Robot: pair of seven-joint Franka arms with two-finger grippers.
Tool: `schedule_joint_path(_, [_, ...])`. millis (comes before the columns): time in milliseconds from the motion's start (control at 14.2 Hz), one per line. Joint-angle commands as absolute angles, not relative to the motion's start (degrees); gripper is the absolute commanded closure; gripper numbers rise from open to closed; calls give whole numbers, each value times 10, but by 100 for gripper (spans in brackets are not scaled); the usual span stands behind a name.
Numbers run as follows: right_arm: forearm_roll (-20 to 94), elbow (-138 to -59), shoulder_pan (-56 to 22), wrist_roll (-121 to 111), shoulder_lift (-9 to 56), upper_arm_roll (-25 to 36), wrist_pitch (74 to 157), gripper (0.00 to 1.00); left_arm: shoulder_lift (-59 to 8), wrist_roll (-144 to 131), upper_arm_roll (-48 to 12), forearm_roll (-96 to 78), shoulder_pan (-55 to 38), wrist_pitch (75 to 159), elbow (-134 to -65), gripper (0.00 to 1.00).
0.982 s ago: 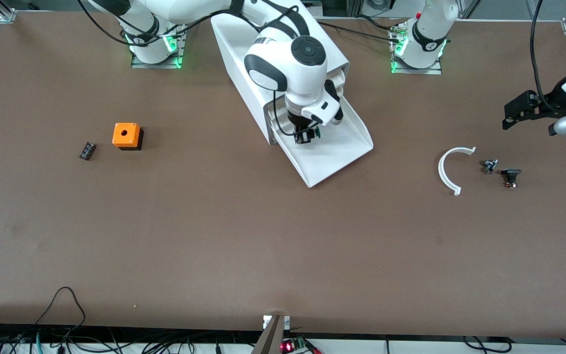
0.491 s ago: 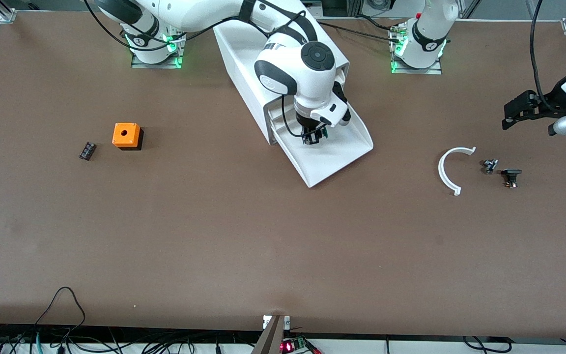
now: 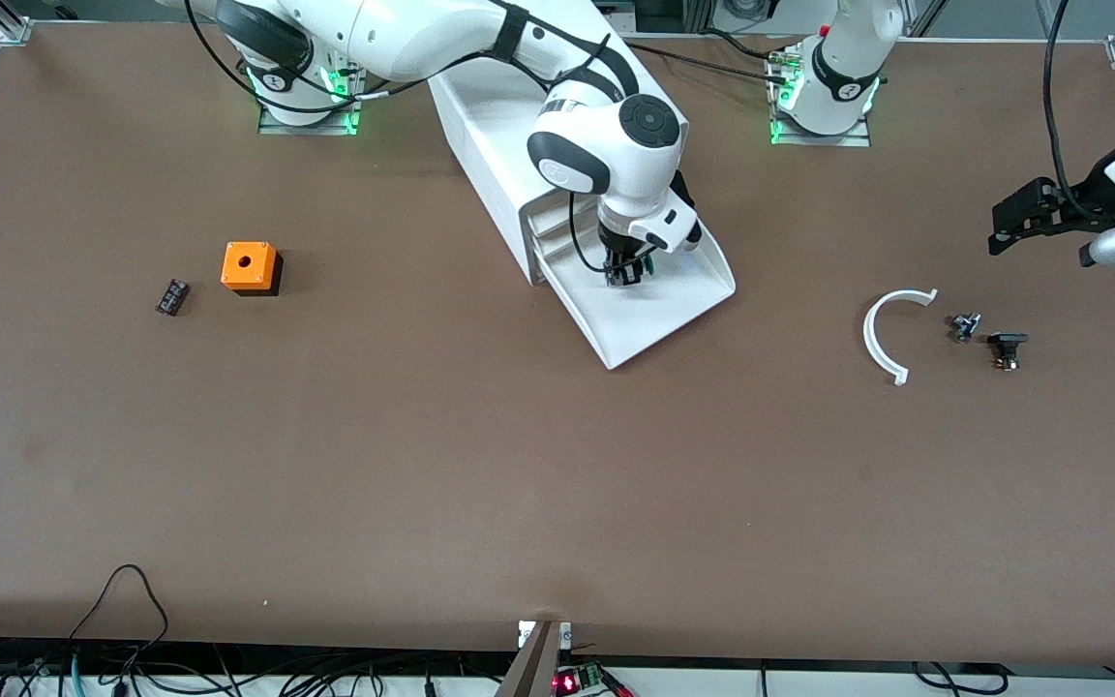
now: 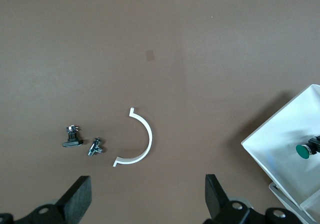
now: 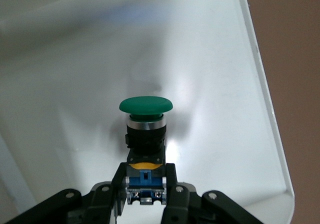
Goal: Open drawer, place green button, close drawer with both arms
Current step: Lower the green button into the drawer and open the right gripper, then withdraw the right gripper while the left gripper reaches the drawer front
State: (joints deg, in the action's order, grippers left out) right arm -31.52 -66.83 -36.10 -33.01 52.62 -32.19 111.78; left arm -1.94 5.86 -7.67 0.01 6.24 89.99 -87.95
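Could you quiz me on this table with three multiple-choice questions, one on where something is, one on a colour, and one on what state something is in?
1. The right gripper is over:
A. the orange cube
B. the open drawer
C. the white arc

2. The button's cap is:
A. red
B. yellow
C. green

3. The left gripper is:
A. open, holding nothing
B. shut on the arc
C. shut on the button

Answers: 1 B, it hangs above the drawer tray. 2 C, the button shows a green cap. 3 A, the left gripper stands wide over bare table.
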Motion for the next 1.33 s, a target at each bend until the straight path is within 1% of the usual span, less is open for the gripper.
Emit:
schedule_joint_path(0, [-328,-645,-372,-295,542,-318,1121,61,-18,53,-78,18,59,888,-868,0])
schedule_joint_path(70, [-328,-645,-372,-260,541,-318,1118,1,-18,53,-79,18,59,888,-868,0])
schedule_joint_path(281, [-326,-643,-369,-202,533,-323,1112,0,-18,53,-79,18,58,888,-867,0])
schedule_joint_path(351, [-323,-628,-364,-201,520,-323,1102,0,-18,53,-79,18,55,888,-867,0])
schedule_joint_path(561, [-320,-589,-337,-183,459,-318,1039,0,-20,57,-78,18,55,889,-868,0])
schedule_joint_path(702, [-321,-590,-304,-175,412,-314,1032,0,-27,59,-78,18,55,895,-873,0])
schedule_joint_path(842, [-316,-592,-266,-170,385,-311,1033,0,-54,59,-82,11,47,934,-879,0])
schedule_joint_path(912, [-304,-593,-243,-159,374,-309,1033,0,-63,58,-84,12,45,960,-893,0])
schedule_joint_path(1123, [-283,-611,-180,-86,353,-290,1032,0,-78,45,-102,9,34,1026,-942,0])
schedule_joint_path(1193, [-263,-625,-154,-54,347,-287,1034,0,-83,27,-113,9,31,1061,-964,0])
schedule_joint_path(1263, [-239,-642,-137,-19,339,-269,1040,0,-88,-12,-125,9,25,1099,-989,0])
